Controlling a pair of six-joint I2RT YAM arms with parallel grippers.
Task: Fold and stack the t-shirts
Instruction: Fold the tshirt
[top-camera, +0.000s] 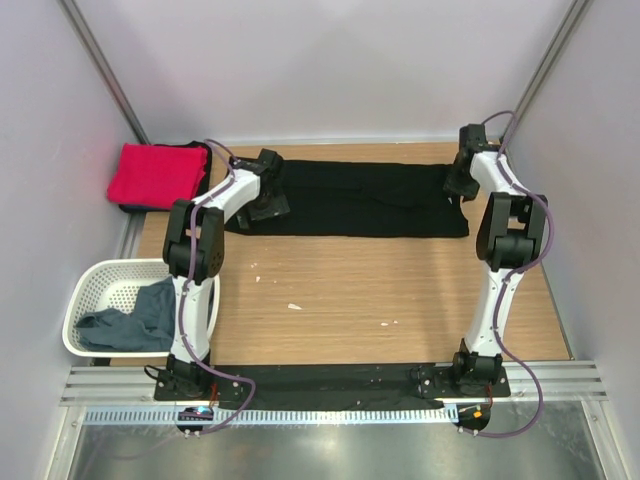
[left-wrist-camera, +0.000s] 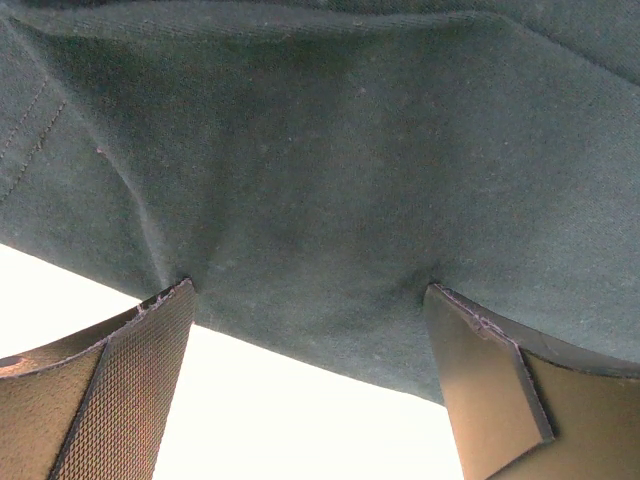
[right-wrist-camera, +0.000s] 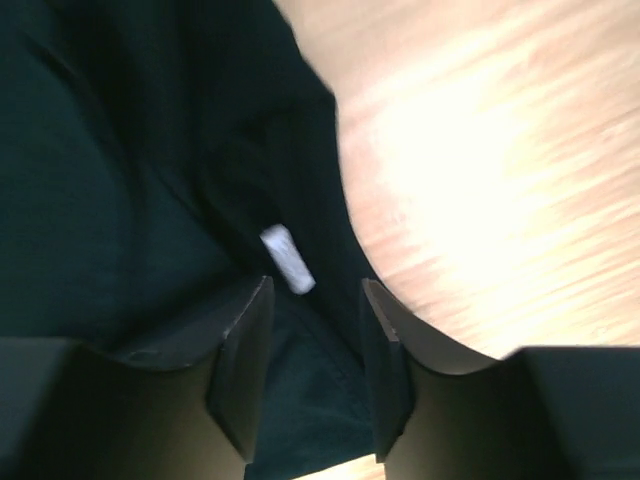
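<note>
The black t-shirt (top-camera: 360, 200) lies as a long flat strip across the far part of the wooden table. My left gripper (top-camera: 268, 205) rests at the strip's left end. In the left wrist view its jaws (left-wrist-camera: 310, 288) stand wide open, with the tips touching the cloth's near edge. My right gripper (top-camera: 458, 185) is at the strip's right end. Its jaws (right-wrist-camera: 316, 282) are apart over dark fabric beside a small white label (right-wrist-camera: 287, 259), and nothing is pinched. The red t-shirt (top-camera: 155, 175) lies folded at the far left. The grey-blue t-shirt (top-camera: 135, 320) is crumpled in the basket.
A white lattice basket (top-camera: 95, 285) stands at the table's left edge, next to the left arm. Walls close in the far side and both flanks. A few pale crumbs (top-camera: 294, 306) dot the bare wood (top-camera: 350, 300) between the arms. A metal rail (top-camera: 330, 400) runs along the near edge.
</note>
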